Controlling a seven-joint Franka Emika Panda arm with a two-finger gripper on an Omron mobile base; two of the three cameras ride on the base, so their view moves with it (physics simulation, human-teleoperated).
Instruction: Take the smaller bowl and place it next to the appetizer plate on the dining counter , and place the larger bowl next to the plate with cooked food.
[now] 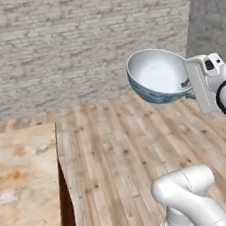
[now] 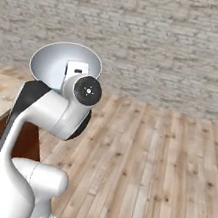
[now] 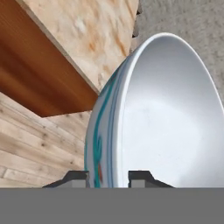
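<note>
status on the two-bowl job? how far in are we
Done: nothing I can confirm; the smaller bowl and both plates aren't in frame. In hand: the pincer is shut on the rim of the larger bowl, carried tilted in the air over the wood floor, off the end of the dining counter. Left: bring it over the counter and set it beside the plate with cooked food.

Even, shadowless light; soft render.
</note>
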